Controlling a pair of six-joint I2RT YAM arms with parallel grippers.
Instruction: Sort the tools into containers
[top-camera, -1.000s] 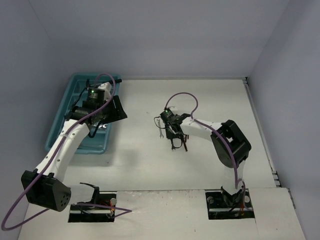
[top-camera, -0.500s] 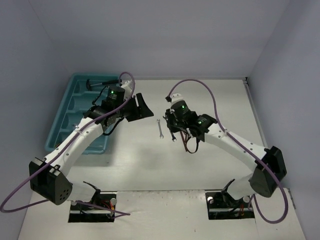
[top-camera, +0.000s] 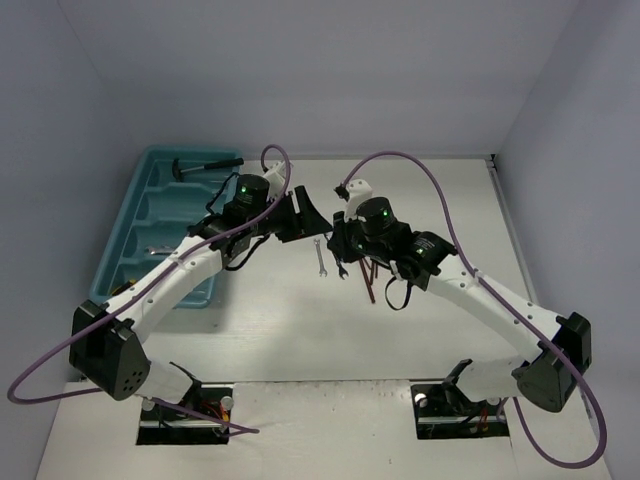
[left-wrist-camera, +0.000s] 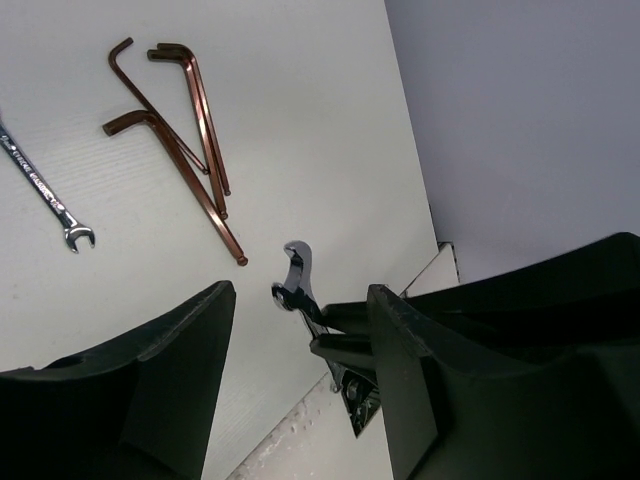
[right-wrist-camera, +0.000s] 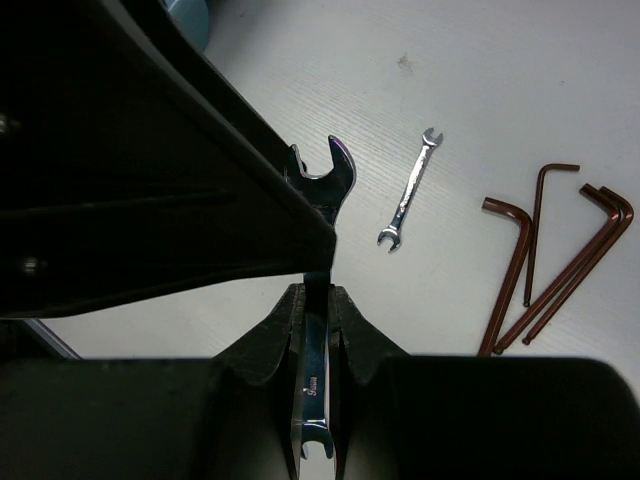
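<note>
Overhead, both arms meet mid-table. Clamped tight, the right gripper (right-wrist-camera: 315, 300) pinches a wrench (right-wrist-camera: 325, 178) by the shank, with the head pointing to 12 o'clock in its wrist view. The left gripper (left-wrist-camera: 300, 295) stands about half open with that head between its fingers; I cannot tell if they touch. A loose wrench (top-camera: 320, 258) lies at the right gripper's 8 o'clock and hex keys (top-camera: 372, 278) at its 5. The tray (top-camera: 118, 232) sits at the table's 9 o'clock, with a hammer (top-camera: 205, 166) in its 12 o'clock compartment.
</note>
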